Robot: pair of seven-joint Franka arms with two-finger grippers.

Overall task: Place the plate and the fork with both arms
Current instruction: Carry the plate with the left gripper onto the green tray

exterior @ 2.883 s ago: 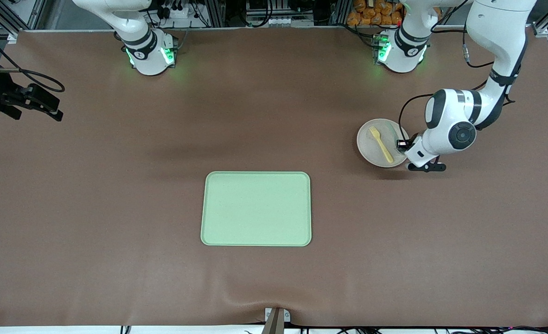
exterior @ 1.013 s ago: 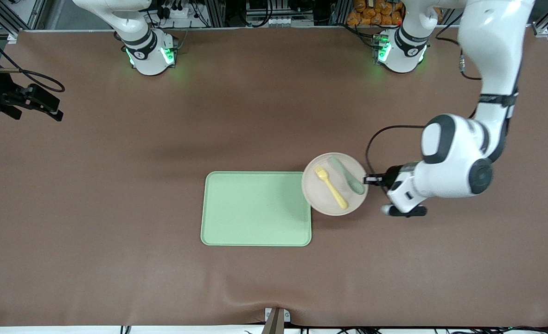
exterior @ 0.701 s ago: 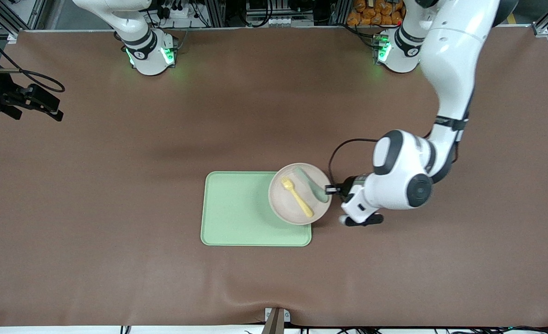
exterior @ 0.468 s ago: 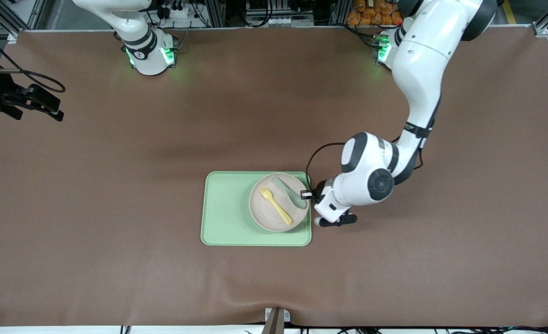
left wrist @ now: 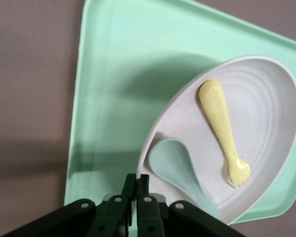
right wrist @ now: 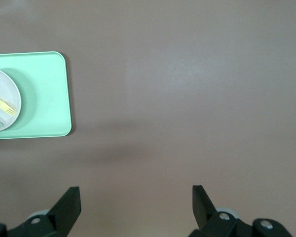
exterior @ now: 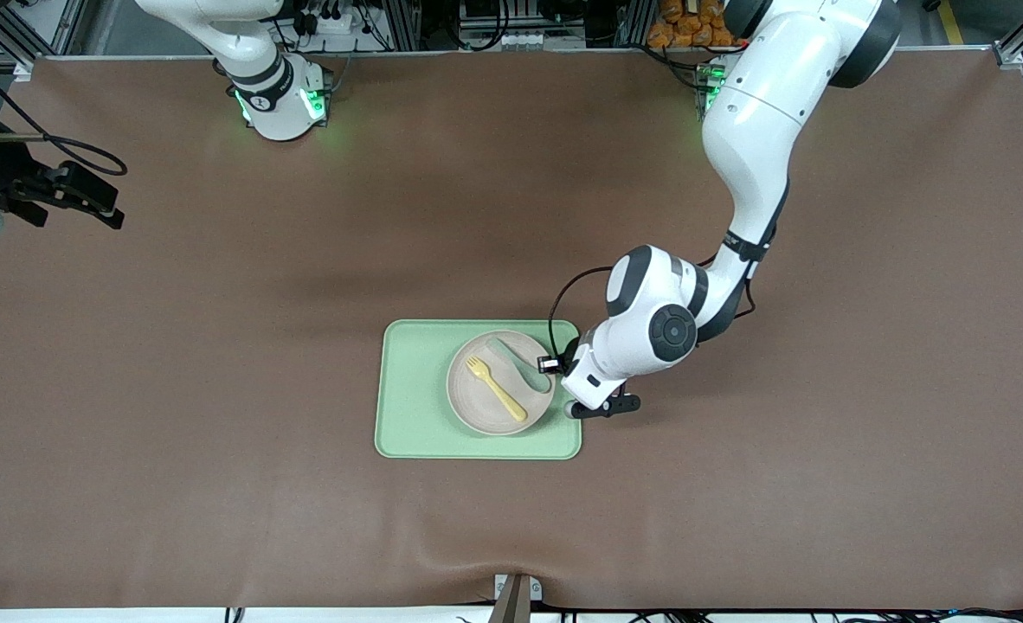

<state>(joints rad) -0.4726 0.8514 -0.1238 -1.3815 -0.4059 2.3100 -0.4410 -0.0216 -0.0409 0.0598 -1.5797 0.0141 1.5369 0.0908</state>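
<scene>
The off-white plate [exterior: 477, 408] is over the half of the pale green tray [exterior: 412, 389] toward the left arm's end. It casts a shadow on the tray. The yellow fork [exterior: 496, 389] and a muted green spoon [exterior: 520, 365] lie in it. My left gripper [exterior: 553, 364] is shut on the plate's rim. The left wrist view shows the gripper [left wrist: 141, 178], plate [left wrist: 271, 103], fork [left wrist: 222, 126] and spoon [left wrist: 180, 165]. My right gripper [exterior: 112, 208] waits open and empty over the right arm's end of the table; it also shows in the right wrist view [right wrist: 135, 197].
The tray's half toward the right arm's end is bare green [left wrist: 118, 64]. Brown table mat [exterior: 217, 346] surrounds the tray. The right wrist view shows the tray [right wrist: 44, 98] and plate [right wrist: 2, 94] at a distance. A metal bracket [exterior: 516, 593] sits at the table's near edge.
My left gripper has carried the plate, with fork and spoon, from the left arm's end of the table to over the tray. The right arm has barely moved.
</scene>
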